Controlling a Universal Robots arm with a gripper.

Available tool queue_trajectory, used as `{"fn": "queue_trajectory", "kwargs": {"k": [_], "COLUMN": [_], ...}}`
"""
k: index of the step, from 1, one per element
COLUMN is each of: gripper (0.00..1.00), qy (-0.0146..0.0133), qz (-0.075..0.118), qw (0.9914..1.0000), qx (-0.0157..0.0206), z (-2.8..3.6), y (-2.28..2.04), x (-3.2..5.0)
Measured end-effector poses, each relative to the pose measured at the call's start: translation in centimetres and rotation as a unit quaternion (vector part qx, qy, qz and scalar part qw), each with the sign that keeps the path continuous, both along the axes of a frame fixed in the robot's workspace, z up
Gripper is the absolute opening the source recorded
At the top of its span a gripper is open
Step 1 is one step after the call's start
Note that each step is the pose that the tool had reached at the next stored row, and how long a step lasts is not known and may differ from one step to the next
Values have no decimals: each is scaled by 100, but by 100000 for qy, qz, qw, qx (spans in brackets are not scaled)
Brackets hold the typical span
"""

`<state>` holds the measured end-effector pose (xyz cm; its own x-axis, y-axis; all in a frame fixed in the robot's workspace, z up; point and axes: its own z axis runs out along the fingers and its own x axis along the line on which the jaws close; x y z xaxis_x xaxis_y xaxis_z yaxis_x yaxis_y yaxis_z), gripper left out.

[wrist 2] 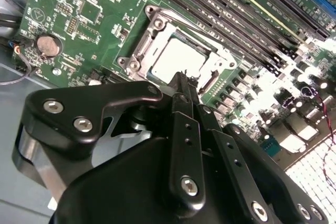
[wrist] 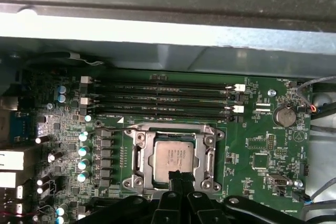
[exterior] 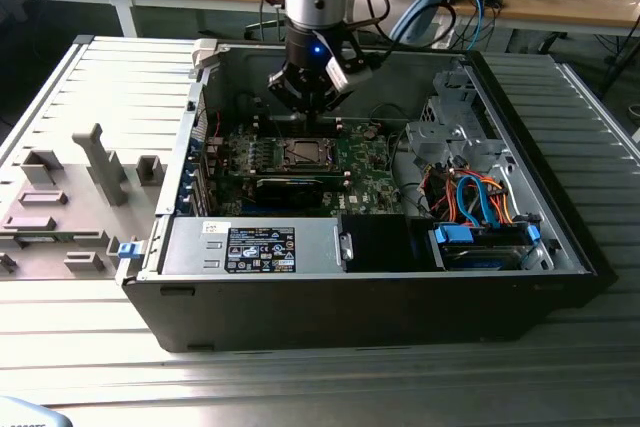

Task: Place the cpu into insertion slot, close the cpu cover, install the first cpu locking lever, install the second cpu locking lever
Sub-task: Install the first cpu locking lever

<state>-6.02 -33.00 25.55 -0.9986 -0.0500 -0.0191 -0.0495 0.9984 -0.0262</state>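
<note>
Already the cpu (wrist: pixel 172 157) is seated under the cpu cover (wrist: pixel 173 136) | gripper (wrist: pixel 178 174) pinched narrow, held above | levers could be missed if descent drifts.

My gripper (wrist: pixel 177 176) hides the near edge of the cpu cover (wrist: pixel 206 157); my linkage leaves both wrist views at the frame edge.

Silver-grey cpu (wrist: pixel 174 156) seated flat in insertion slot (wrist: pixel 138 138); silvery cpu cover (wrist: pixel 209 157) closed around it.
</note>
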Motion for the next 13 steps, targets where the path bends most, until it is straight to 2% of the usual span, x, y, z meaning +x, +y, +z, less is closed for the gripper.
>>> {"fn": "queue_trajectory", "kwargs": {"k": [4, 5, 6, 13], "gripper": [11, 11, 11, 11], "qy": [-36, -47, -45, -45], "qz": [1, -1, 0, -2], "qw": [100000, 100000, 100000, 100000], "qx": [171, 238, 240, 239], "z": [0, 0, 0, 0], "y": [0, 0, 0, 0], "x": [-63, -151, -183, -251]}}
